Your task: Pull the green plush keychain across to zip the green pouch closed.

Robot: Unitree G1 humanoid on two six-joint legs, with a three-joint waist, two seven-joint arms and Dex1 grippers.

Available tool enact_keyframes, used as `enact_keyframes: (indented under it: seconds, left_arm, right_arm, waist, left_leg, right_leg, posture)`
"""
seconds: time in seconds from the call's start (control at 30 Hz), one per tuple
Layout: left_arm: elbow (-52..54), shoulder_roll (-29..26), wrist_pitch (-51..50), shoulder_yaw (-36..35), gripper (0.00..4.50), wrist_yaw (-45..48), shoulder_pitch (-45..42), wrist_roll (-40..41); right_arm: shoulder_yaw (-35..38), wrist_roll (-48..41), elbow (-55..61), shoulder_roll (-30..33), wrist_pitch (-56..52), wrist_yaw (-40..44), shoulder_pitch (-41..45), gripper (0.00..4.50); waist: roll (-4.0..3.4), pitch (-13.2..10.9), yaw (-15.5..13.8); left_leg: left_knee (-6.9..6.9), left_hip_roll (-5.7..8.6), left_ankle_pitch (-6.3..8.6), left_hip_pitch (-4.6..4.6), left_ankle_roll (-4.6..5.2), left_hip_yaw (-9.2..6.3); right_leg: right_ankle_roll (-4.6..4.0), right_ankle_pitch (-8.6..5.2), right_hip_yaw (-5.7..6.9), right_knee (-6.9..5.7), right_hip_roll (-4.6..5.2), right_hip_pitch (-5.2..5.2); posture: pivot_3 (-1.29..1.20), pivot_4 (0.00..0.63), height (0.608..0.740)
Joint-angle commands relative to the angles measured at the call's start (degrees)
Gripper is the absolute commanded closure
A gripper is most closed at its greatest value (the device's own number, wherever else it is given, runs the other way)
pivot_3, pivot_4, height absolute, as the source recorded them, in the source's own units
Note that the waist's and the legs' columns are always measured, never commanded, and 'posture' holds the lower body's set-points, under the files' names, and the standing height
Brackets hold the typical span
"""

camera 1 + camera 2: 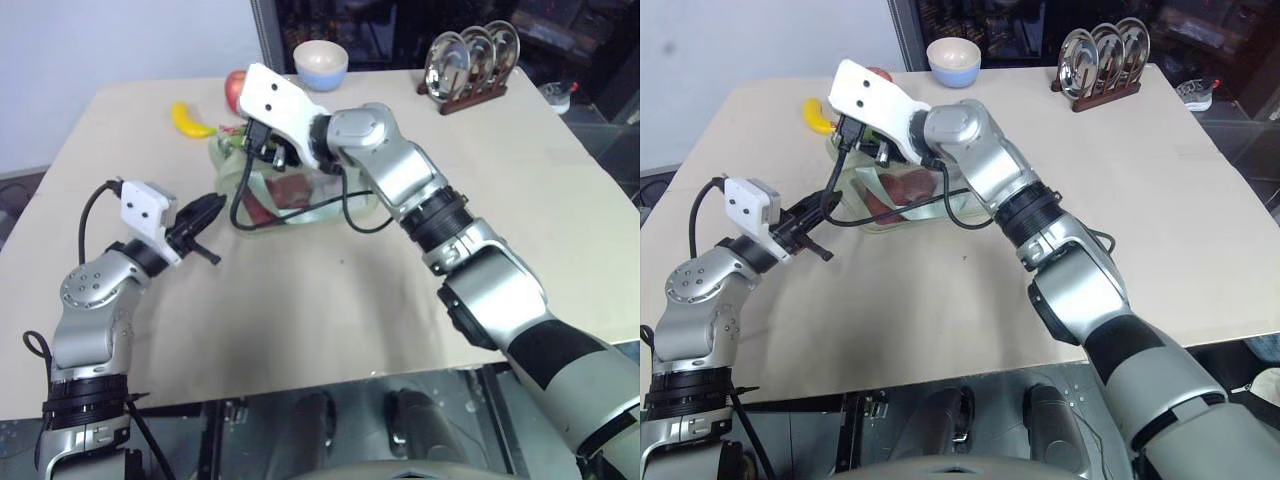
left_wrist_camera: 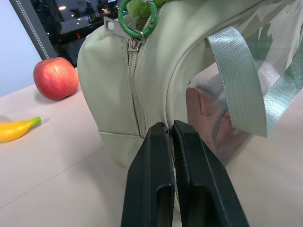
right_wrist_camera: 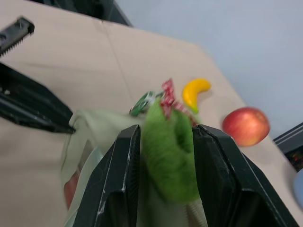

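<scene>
Claw status at green pouch (image 1: pixel 262 190).
Right claw (image 3: pixel 165 142) grasps green plush keychain (image 3: pixel 169 151) atop pouch; left claw (image 2: pixel 171 137), clenched, pinches pouch end.

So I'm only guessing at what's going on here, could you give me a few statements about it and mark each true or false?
1. The right gripper has its jaws on the green plush keychain. True.
2. The left gripper has wide-open jaws. False: they are shut, at the green pouch.
3. The apple is inside the pouch. False: it sits on the table.
4. A banana lies on the table. True.
5. The bowl is beside the pouch. False: it stands at the table's far edge.
</scene>
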State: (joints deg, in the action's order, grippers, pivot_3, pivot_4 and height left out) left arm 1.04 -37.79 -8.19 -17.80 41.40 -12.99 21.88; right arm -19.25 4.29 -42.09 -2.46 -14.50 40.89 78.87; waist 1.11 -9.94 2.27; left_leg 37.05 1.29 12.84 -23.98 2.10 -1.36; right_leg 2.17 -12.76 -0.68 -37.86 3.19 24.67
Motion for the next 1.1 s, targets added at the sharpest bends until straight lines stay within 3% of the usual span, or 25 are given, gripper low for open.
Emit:
enact_keyframes:
  seconds: [0.03, 0.07, 0.13, 0.33, 0.67, 0.9, 1.1]
  left_arm:
    - [1.66, 0.0, 0.84, -0.16, 4.5, 0.02, -0.36, 0.15]
    - [1.72, 0.02, 0.81, -0.18, 4.5, 0.0, -0.32, 0.15]
    - [1.82, 0.05, 0.78, -0.21, 4.5, -0.1, -0.24, 0.12]
    - [1.83, 0.2, 0.4, -0.13, 4.5, -0.83, 0.4, -0.39]
    - [-1.44, 0.64, -1.86, -0.98, 4.5, -6.2, 1.95, -2.88]
    - [-2.73, 1.55, -2.48, -2.01, 4.5, -11.2, 2.82, -3.89]
    - [-2.78, 2.52, -2.35, -2.62, 4.5, -13.4, 2.66, -3.64]
  right_arm:
    - [1.09, 0.6, -1.37, -0.38, 2.49, -1.12, 1.13, 3.27]
    - [1.23, 0.6, -1.65, -0.42, 2.73, -1.15, 1.19, 3.51]
    - [1.12, 0.74, -1.84, -0.33, 3.08, -0.77, 1.12, 4.44]
    - [1.69, 1.87, -1.09, 0.48, 5.21, -2.89, 1.41, 4.44]
    - [4.44, 5.54, 4.3, 8.16, 9.01, -11.44, 2.82, 4.44]
    - [8.81, 6.33, 3.49, 16.48, 7.9, -18.54, -0.56, 4.44]
    - [12.19, 4.88, -0.39, 21.65, 6.73, -20.74, -8.44, 4.44]
  waist:
    - [0.0, 0.0, 0.0]
    - [0.0, 0.0, 0.0]
    - [0.0, 0.0, 0.0]
    - [0.0, 0.0, 0.01]
    - [0.0, 0.0, 0.06]
    - [-0.01, 0.0, 0.04]
    - [0.0, 0.0, 0.02]
  left_leg:
    - [0.0, 0.0, 0.0, 0.0, -0.01, 0.0]
    - [0.0, 0.0, 0.0, 0.0, -0.01, 0.0]
    - [0.0, 0.0, 0.0, 0.0, -0.01, 0.0]
    - [0.0, 0.0, 0.0, 0.0, -0.01, 0.0]
    - [0.0, 0.0, -0.04, 0.0, -0.06, 0.0]
    - [-0.01, 0.0, -0.02, 0.0, -0.02, 0.02]
    - [0.0, 0.0, 0.0, 0.0, 0.02, 0.06]
  right_leg:
    - [0.0, 0.0, 0.0, 0.0, 0.0, 0.0]
    - [0.0, 0.0, 0.0, 0.0, 0.0, 0.0]
    - [0.0, 0.0, 0.01, 0.0, 0.0, 0.0]
    - [0.0, 0.0, 0.01, 0.0, 0.0, 0.0]
    - [0.0, 0.0, 0.01, -0.01, -0.01, 0.01]
    - [0.0, 0.0, -0.06, 0.0, 0.02, 0.0]
    - [0.0, 0.0, -0.19, -0.01, 0.02, -0.02]
  posture:
    - [0.0, 0.15, 0.733]
    - [0.0, 0.15, 0.733]
    - [0.0, 0.15, 0.733]
    - [0.0, 0.15, 0.733]
    - [0.0, 0.15, 0.733]
    - [0.0, 0.15, 0.733]
    - [0.0, 0.15, 0.733]
